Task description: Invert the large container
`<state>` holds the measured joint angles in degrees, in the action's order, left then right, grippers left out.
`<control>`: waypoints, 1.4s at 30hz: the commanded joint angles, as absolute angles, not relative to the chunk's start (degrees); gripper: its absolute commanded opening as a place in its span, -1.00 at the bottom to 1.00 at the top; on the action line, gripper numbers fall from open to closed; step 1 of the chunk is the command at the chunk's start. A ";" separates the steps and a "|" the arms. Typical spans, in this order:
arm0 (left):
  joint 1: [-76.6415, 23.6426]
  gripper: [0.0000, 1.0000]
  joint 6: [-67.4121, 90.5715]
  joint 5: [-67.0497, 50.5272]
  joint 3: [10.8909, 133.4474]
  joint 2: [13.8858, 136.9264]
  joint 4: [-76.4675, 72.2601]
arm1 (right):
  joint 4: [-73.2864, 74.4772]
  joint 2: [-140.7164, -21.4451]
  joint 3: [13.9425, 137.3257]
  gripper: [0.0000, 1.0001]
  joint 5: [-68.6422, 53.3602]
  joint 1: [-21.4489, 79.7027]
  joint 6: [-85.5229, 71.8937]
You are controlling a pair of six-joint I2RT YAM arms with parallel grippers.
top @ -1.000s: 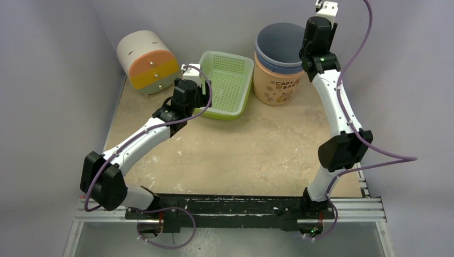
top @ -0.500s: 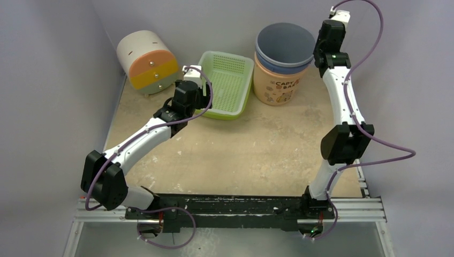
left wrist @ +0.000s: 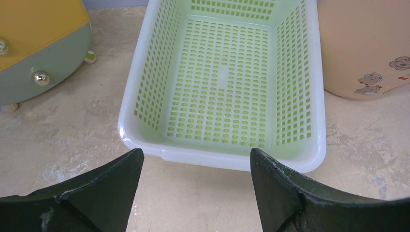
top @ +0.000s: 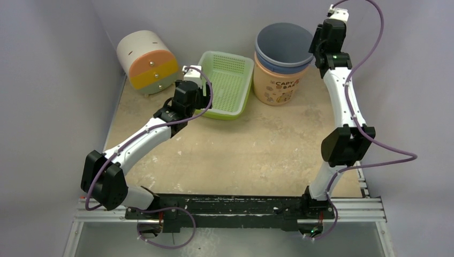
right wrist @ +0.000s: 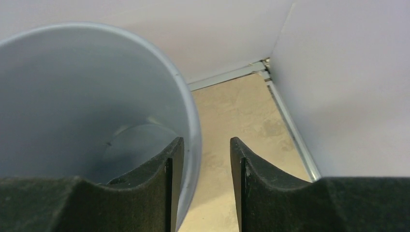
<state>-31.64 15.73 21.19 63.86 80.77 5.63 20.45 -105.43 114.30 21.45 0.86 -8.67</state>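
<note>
Since a second ago our right gripper has swung right; half-parted and unclamped, it straddles the right rim of the large container, upright at far right. Our left gripper stays wide by the basket.

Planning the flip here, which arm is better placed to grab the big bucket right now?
Right. The right gripper straddles the bucket rim, one finger inside, one outside; the left gripper hangs open facing the green basket.
</note>
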 commanded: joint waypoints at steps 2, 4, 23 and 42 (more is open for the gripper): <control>-31.90 0.56 16.17 20.94 63.71 80.93 4.50 | 19.99 -103.92 116.90 -0.13 15.26 1.12 -10.99; -31.90 0.56 16.22 20.93 63.81 80.91 4.80 | 22.06 -106.64 119.37 -0.12 15.44 1.12 -10.99; -31.90 0.56 16.20 21.26 62.80 81.47 4.44 | 21.67 -111.81 122.98 -0.63 16.32 1.05 -10.78; -31.99 0.56 16.84 21.45 62.78 81.38 4.94 | 21.12 -103.26 133.37 -1.00 10.53 1.05 -11.66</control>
